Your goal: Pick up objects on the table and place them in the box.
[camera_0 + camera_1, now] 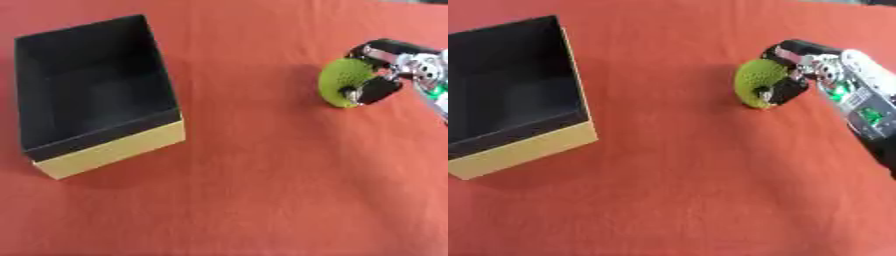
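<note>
We see a round, knobbly green object (756, 80), perhaps a textured ball, on the red cloth (262, 190) at right, pinched by our right hand (794, 75), its black fingers curled round it. The black-lined, tan-walled box (114, 150) sits well apart at left.

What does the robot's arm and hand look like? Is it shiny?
Partly. The right hand has chunky black fingers with shiny silver joints. The right arm behind it is silver and white with little green lights, turning black lower down. No left arm shows.
</note>
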